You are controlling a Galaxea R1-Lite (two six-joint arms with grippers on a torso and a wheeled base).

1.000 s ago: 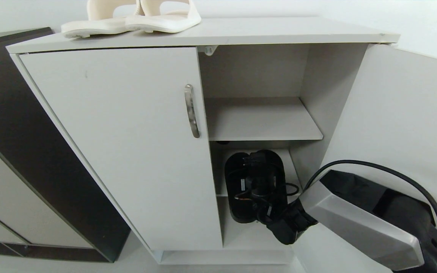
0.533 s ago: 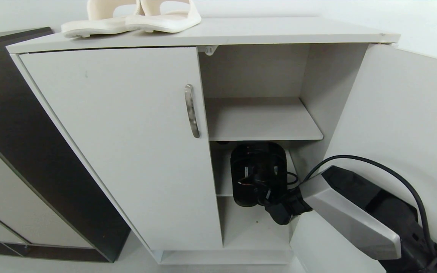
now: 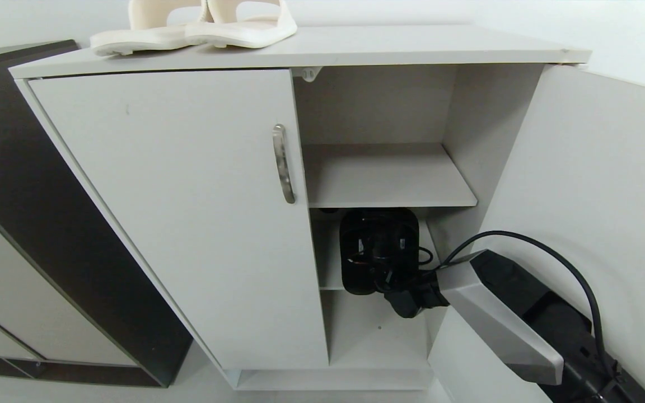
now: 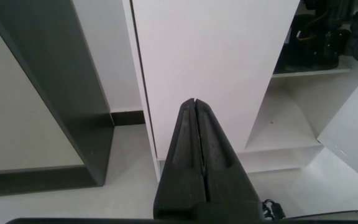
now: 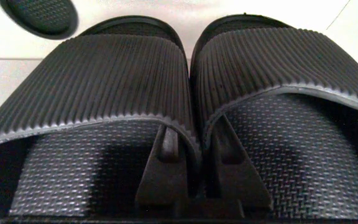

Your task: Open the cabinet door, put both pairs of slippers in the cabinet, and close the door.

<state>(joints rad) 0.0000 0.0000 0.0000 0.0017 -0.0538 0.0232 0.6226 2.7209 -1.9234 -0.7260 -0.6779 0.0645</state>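
The right gripper (image 5: 194, 163) has its fingers (image 5: 165, 158) clamped on the black slippers (image 3: 378, 246), pinching the pair's two inner strap edges together. The pair is in the cabinet's (image 3: 300, 53) right half, over the lower shelf (image 3: 327, 268), heels at its front edge, beneath the upper shelf (image 3: 384, 176). The right door (image 3: 585, 168) stands open and the left door (image 3: 177, 212) is closed. The left gripper (image 4: 194, 149), fingers pressed together and empty, hangs low before the left door. White slippers (image 3: 194, 31) lie at the cabinet top's left rear corner.

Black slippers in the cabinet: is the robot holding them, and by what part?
Yes. The right gripper holds both black slippers, its jaws pinching their touching inner edges together under the straps. The left gripper holds nothing.
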